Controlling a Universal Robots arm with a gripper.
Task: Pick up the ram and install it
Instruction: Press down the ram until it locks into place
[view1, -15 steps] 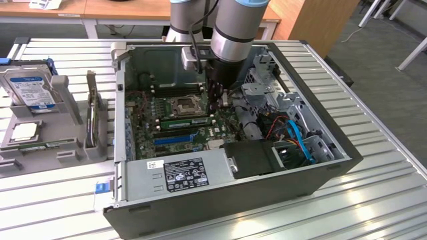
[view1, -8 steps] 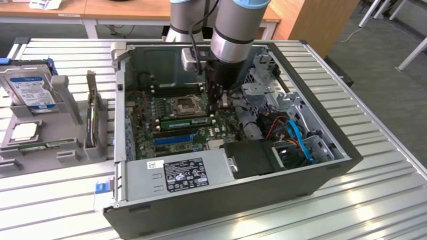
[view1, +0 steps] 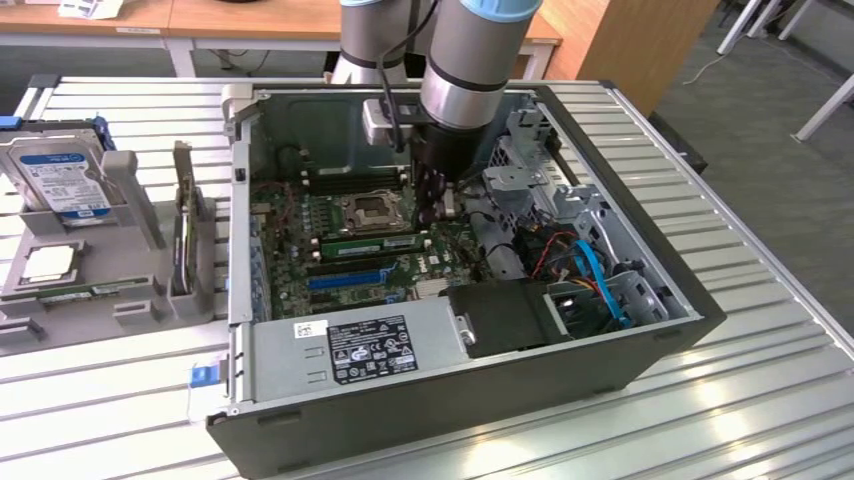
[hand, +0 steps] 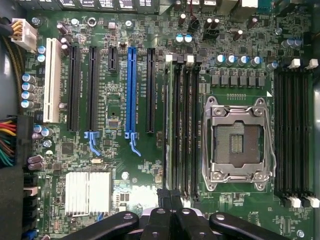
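Lying on its side on the slatted counter (view1: 747, 400) with the side panel off, the computer case (view1: 641, 352) turns its motherboard (view1: 287, 262) (hand: 150, 165) upward, presumably so that the arm can reach the slots from straight above. At the exterior view's left, a grey parts holder (view1: 134, 310) stands outside the case. It props a hard drive (view1: 60, 185) and a dark expansion card (view1: 187, 235) on edge, which likely leaves their upper edges free for grasping.

Farther right, inside the case, the ram (view1: 367, 244) (hand: 168, 125) stands on edge in one of the black memory slots (hand: 186, 125) just beside the empty processor socket (view1: 370, 210) (hand: 235, 145). Whether its latches have closed cannot be told.

The hand (view1: 439, 220) (hand: 169, 196) hangs over one end of that slot bank, its fingers (hand: 161, 196) drawn fully together with nothing visible between them. It holds no part. From this pose it may be bearing on the ram's top edge, though contact cannot be confirmed. Toward the exterior view's right, blue cables (view1: 594, 280) lie near the case wall.
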